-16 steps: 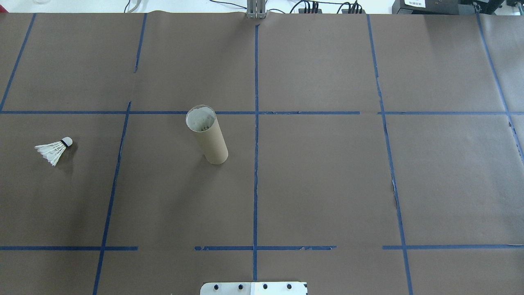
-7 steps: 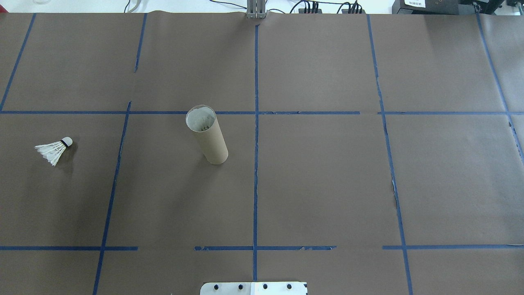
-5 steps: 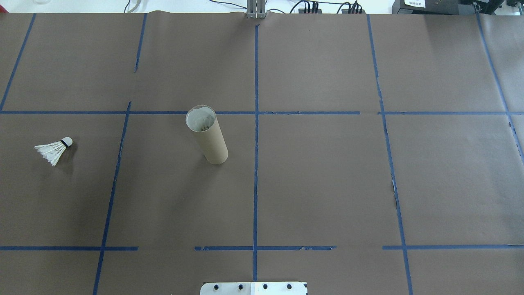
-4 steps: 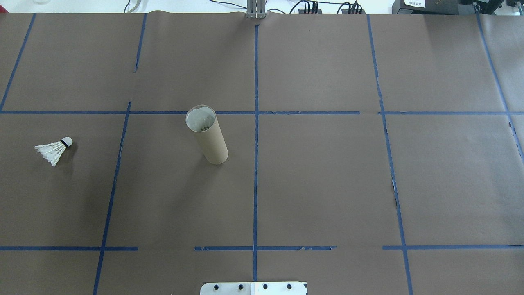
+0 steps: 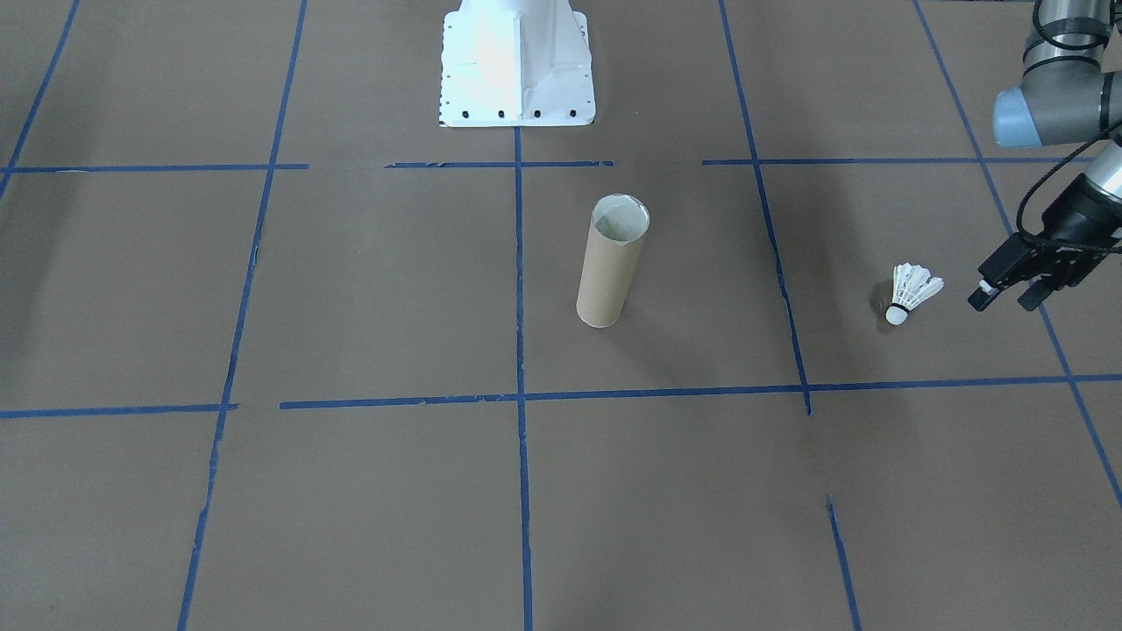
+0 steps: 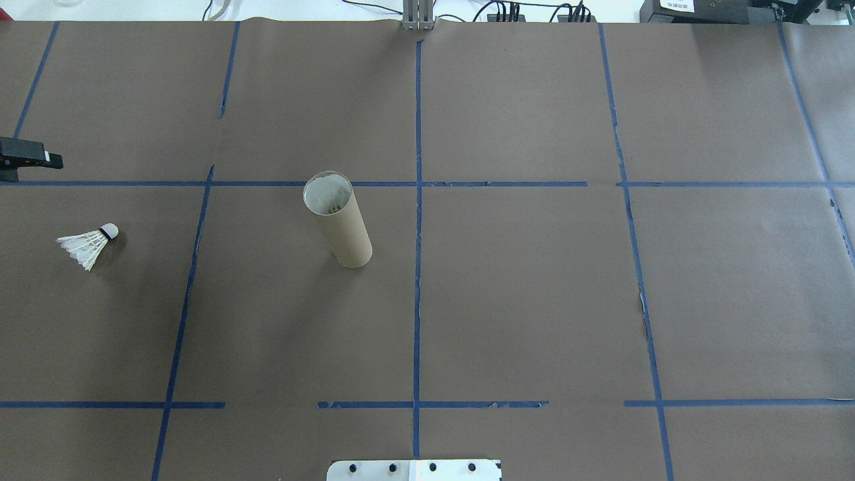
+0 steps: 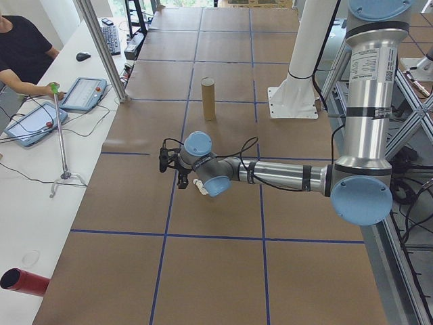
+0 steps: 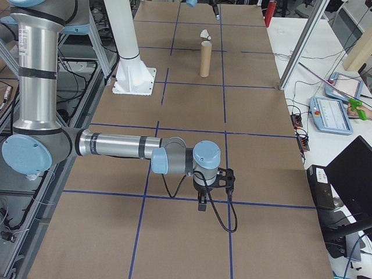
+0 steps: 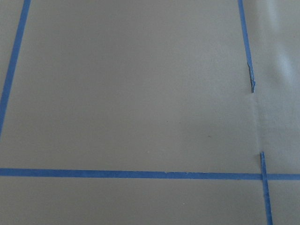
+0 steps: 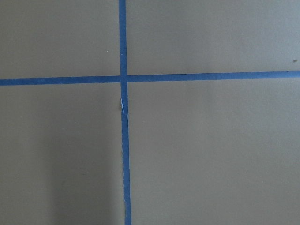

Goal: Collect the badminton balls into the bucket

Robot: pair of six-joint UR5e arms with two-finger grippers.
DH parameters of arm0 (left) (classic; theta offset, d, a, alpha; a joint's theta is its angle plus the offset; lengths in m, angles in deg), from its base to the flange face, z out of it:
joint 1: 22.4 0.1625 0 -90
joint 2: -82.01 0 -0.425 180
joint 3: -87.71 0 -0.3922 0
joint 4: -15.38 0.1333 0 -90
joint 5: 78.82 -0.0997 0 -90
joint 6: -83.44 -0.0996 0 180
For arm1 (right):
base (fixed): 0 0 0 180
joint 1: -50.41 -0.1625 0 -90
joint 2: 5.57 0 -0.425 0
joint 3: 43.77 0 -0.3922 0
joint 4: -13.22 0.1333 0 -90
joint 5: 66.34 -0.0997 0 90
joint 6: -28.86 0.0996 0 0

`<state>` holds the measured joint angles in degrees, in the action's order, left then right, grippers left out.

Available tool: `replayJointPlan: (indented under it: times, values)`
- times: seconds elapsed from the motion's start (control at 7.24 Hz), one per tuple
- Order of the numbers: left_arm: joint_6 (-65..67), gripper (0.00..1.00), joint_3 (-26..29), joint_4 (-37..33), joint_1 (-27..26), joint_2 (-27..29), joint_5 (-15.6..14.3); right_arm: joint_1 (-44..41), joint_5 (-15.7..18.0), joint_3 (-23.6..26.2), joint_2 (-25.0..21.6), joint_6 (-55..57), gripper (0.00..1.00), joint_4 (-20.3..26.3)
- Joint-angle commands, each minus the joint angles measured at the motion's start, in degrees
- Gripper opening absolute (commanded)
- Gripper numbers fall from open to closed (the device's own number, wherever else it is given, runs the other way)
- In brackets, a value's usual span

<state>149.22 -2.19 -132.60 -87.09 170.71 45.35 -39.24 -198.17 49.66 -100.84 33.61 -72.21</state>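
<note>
Left hand (image 5: 1005,296) open nr shuttlecock (image 5: 912,290); bucket (image 5: 612,261) upright.

Left claw (image 7: 172,167) over brown table (image 7: 223,271) (tube (image 7: 208,99) upright beyond).

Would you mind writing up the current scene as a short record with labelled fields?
shuttlecock: lying on its side on the brown paper, on the robot's left, untouched
cardboard tube: upright near the table's middle, open end up
left gripper: open, beside the shuttlecock, not touching it
right gripper: far from both items, over bare paper; open or shut unclear
task status: shuttlecock not yet picked up
</note>
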Motion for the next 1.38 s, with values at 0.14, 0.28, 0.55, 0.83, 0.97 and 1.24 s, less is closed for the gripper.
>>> replayJointPlan:
  times: [0.14,0.28,0.55,0.83,0.97,1.24]
  values:
    - [14.3,1.00,0.4,-12.5,3.5,-7.1,-1.9,0.0,0.0,0.0,0.0,0.0,1.00,0.0]
    - [19.8,1.00,0.5,-12.9,5.8,-7.3,-2.3,0.0,0.0,0.0,0.0,0.0,1.00,0.0]
    - [23.9,1.00,2.8,-16.5,9.3,-7.3,-5.5,0.0,0.0,0.0,0.0,0.0,1.00,0.0]
    - [29.1,1.00,5.0,-21.7,12.4,-7.2,-9.9,0.0,0.0,0.0,0.0,0.0,1.00,0.0]
    - [30.7,1.00,5.0,-22.1,14.0,-7.1,-11.7,0.0,0.0,0.0,0.0,0.0,1.00,0.0]
    - [31.7,1.00,5.0,-22.2,15.9,-6.4,-14.2,0.0,0.0,0.0,0.0,0.0,1.00,0.0]
